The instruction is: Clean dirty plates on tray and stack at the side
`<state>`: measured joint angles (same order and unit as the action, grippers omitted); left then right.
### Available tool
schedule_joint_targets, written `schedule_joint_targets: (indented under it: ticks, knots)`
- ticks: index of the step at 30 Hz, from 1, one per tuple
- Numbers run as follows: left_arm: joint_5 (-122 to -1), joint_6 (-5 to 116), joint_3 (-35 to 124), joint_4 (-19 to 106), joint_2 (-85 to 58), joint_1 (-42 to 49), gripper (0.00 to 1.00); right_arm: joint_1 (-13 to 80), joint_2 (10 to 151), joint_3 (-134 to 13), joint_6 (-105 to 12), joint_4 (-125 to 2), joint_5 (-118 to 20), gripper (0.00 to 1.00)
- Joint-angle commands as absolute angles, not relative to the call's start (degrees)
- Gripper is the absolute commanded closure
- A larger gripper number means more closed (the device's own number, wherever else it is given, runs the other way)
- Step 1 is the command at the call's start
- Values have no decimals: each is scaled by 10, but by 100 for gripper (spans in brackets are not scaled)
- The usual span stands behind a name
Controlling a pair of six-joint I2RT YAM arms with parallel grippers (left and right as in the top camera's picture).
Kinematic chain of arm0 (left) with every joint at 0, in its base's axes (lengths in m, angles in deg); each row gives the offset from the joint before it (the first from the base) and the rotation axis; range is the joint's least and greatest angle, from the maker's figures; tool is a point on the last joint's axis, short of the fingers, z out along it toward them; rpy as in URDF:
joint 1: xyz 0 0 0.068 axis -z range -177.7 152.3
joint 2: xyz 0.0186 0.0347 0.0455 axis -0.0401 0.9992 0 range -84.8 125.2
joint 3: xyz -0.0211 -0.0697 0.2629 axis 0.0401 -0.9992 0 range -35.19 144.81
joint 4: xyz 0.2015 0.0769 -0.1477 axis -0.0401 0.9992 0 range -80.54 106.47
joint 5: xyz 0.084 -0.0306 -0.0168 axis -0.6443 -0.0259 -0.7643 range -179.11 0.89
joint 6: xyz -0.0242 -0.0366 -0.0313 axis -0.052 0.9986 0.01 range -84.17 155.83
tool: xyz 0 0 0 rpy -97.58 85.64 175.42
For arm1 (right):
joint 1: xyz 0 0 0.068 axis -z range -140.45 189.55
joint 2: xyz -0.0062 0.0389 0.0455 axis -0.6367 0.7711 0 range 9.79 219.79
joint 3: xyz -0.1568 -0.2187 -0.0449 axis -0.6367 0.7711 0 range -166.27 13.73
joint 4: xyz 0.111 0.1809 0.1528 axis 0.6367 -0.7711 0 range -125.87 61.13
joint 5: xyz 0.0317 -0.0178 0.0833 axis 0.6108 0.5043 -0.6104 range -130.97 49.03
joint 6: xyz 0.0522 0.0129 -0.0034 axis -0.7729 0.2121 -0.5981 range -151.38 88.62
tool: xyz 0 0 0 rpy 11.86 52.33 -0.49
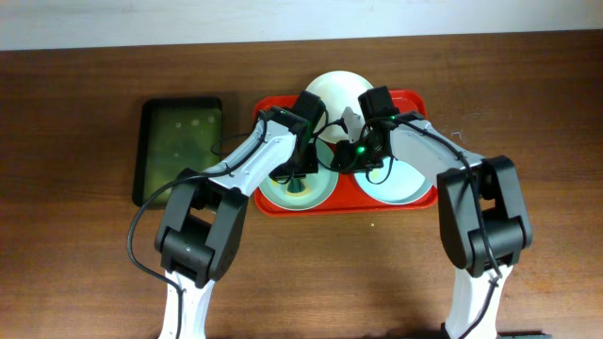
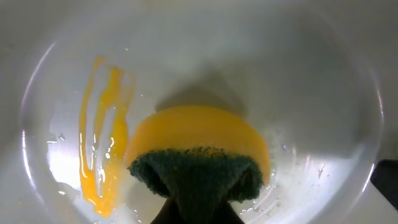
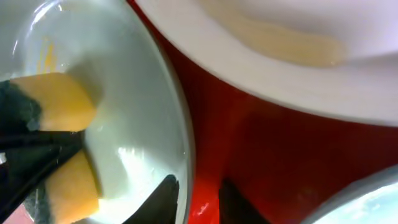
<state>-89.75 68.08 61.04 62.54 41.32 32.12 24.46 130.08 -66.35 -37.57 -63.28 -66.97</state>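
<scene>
We see the red tray [image 1: 429,195] in the middle of the brown desk [image 1: 75,264], with a smaller dark green tray [image 1: 179,151] just to its left. Three plates crowd the red tray. The cream-white plate [image 1: 334,87] is at the back and shows a yellowish streak [image 3: 273,40]. The left mint plate [image 1: 320,196] and the right mint plate [image 1: 405,188] are at the front.

The left jaws work inside the left mint plate and the right jaws are by its rim, near one another.

The left jaws are closed on a sponge [image 2: 199,146], yellow with a dark green scouring face. They press it down inside the left mint plate, beside a yellow smear [image 2: 99,149] on the wet surface.

The right jaws stand only a little apart, low over the red tray. One of the fingers [image 3: 163,194] is over the left mint plate's edge and the other is over the bare red floor, so the rim lies between them. We cannot tell whether they touch that rim. They hold nothing that we can see.
</scene>
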Motion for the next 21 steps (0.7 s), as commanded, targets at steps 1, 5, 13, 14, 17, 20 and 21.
schedule_joint_targets:
  ticks: [1,5,13,14,17,20,21]
  knots:
    - [-889,684,612,623,405,321,89,242,1331,-667,-376,-633,-660,82]
    - [-889,683,617,625,404,319,56,242,1331,-667,-376,-638,-660,82]
    - [-857,683,624,631,397,308,88,242,1331,-667,-376,-645,-660,82]
    - [-864,684,624,631,399,308,96,242,1331,-667,-376,-646,-660,83]
    - [-973,683,624,659,401,306,100,242,1331,-667,-376,-648,-659,83]
    - [-1138,681,624,688,401,306,100,242,1331,-667,-376,-648,-659,84]
    - [-1147,669,626,687,401,306,100,242,1331,-667,-376,-648,-659,84]
